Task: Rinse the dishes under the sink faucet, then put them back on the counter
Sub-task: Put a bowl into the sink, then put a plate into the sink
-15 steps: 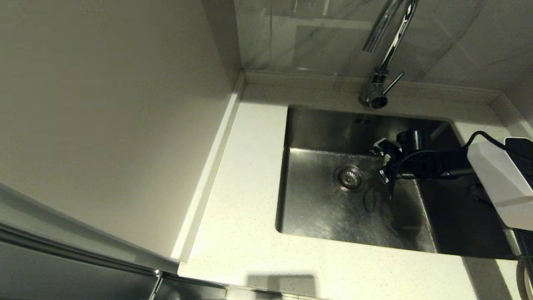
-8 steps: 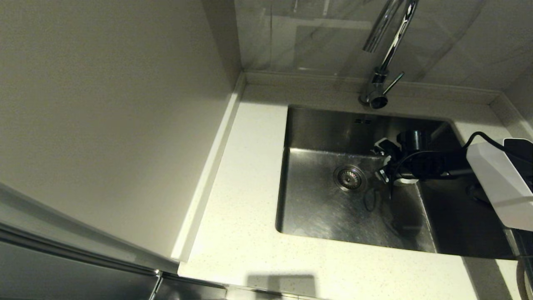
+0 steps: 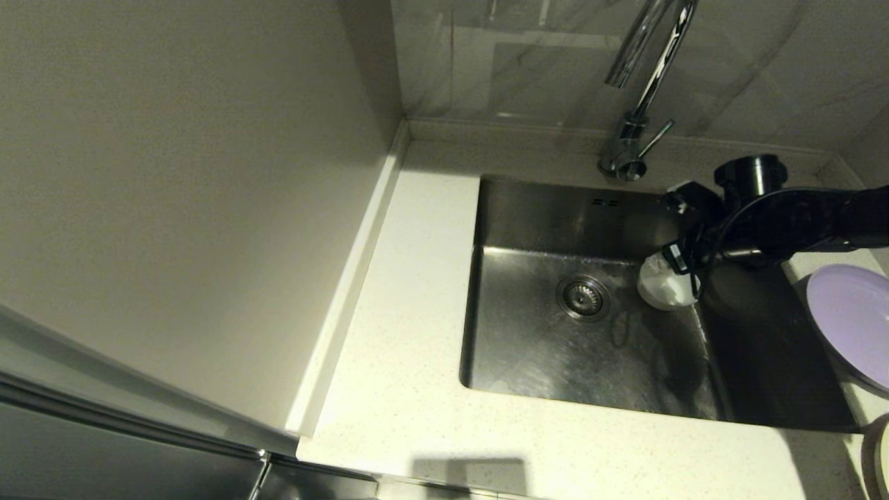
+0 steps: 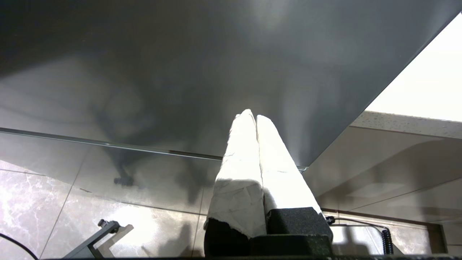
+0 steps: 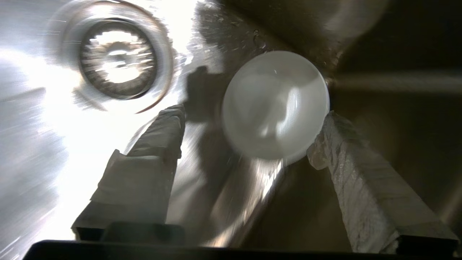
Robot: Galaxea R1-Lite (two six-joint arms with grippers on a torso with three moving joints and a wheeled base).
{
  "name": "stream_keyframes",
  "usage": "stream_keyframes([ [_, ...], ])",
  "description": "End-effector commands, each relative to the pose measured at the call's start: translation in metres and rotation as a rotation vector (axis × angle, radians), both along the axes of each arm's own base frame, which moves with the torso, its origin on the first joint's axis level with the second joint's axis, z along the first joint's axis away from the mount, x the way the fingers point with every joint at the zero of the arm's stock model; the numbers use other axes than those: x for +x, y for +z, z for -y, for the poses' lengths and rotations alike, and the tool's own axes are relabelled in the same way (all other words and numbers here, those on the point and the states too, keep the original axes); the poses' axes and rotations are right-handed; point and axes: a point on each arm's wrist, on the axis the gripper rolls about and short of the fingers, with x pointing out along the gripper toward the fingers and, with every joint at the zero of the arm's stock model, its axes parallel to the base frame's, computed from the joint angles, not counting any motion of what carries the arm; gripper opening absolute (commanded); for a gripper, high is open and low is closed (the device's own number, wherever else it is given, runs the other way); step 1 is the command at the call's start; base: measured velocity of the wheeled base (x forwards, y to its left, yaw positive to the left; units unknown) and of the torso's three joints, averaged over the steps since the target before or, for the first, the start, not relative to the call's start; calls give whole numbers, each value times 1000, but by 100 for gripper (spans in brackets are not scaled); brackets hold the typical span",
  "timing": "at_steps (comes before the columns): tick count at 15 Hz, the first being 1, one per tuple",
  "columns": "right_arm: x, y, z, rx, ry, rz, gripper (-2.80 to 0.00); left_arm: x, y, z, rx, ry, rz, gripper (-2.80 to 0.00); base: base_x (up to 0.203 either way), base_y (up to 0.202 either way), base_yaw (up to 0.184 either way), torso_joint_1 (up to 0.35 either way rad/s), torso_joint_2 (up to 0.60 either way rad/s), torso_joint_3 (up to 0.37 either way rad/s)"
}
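Note:
The small white bowl point(image 3: 665, 286) point(image 5: 276, 104) rests on the floor of the steel sink point(image 3: 542, 347), against its right wall and beside the drain strainer point(image 3: 583, 296). My right gripper point(image 3: 677, 232) point(image 5: 252, 113) hangs open just above the bowl without gripping it, its taped fingers point(image 5: 158, 144) spread wider than the bowl. The lilac plate point(image 3: 851, 323) lies on the counter point(image 3: 410, 347) to the right of the sink. The chrome faucet point(image 3: 642, 90) stands behind the basin. My left gripper point(image 4: 251, 115) is shut on nothing, parked low by a cabinet front.
A tall wall panel point(image 3: 187, 208) borders the counter on the left. A pale round rim point(image 3: 878, 458), perhaps the cream plate, peeks in at the bottom right corner. The faucet's lever point(image 3: 656, 139) points toward my right arm.
My right gripper has risen. The bowl now shows below it on the sink floor, and the lilac plate has come into view.

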Motion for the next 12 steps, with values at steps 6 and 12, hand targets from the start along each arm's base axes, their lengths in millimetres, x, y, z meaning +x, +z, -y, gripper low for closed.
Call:
stream_keyframes([
  [6,-110,92,-9,42,8,74,-280,0,0,0,-1,0,2,-280,0,0,0,0,0,0],
  [12,-154,96,8,69,-206,-2,-280,0,0,0,-1,0,2,-280,0,0,0,0,0,0],
])
